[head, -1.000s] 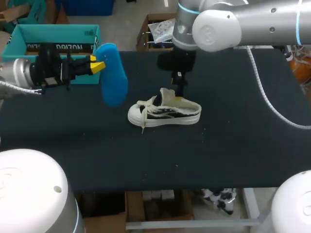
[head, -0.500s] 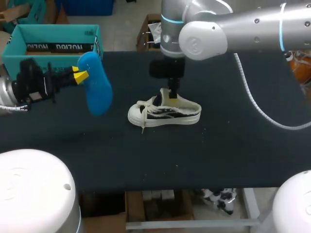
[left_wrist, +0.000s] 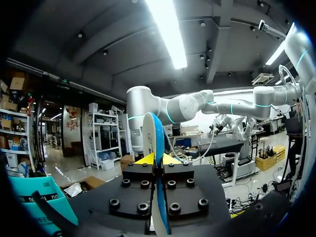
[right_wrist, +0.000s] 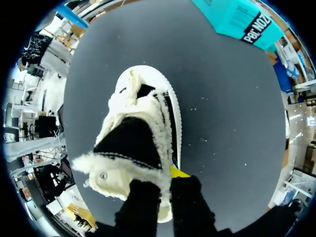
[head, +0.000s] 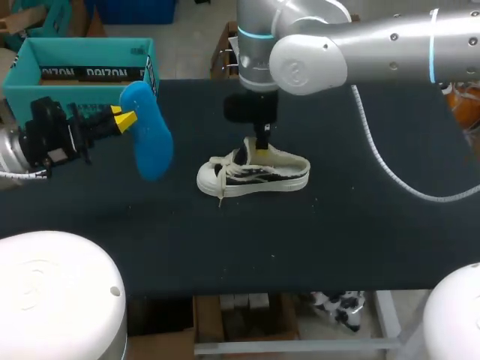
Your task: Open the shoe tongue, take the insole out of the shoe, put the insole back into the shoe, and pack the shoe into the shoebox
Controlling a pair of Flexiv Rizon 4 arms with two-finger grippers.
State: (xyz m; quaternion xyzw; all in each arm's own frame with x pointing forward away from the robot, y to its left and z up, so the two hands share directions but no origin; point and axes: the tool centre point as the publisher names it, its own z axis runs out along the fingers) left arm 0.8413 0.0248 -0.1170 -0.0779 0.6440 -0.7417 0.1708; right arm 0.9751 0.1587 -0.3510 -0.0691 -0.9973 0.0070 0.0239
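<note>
A white low shoe (head: 253,174) with a fleecy lining lies on the black table (head: 360,225), toe to the left. My right gripper (head: 261,147) comes down onto its far side. From the right wrist the shoe (right_wrist: 143,118) stretches ahead, its black tongue showing, and the right gripper (right_wrist: 165,185) is shut on the fleecy top edge. The blue insole (head: 148,139) hangs in the air left of the shoe, with my left gripper (head: 122,117) shut on its upper end. From the left wrist the insole (left_wrist: 155,138) stands edge-on between the left gripper's (left_wrist: 157,159) yellow tips.
The teal shoebox (head: 82,60) stands open at the table's back left corner, behind the left arm; the same shoebox (right_wrist: 242,19) shows far ahead of the shoe's toe. A loose lace (head: 221,191) trails off the toe.
The right gripper's fingers have closed on the shoe's fleecy edge, and that arm has shifted a little left. The left arm has drawn back to the left with the insole.
</note>
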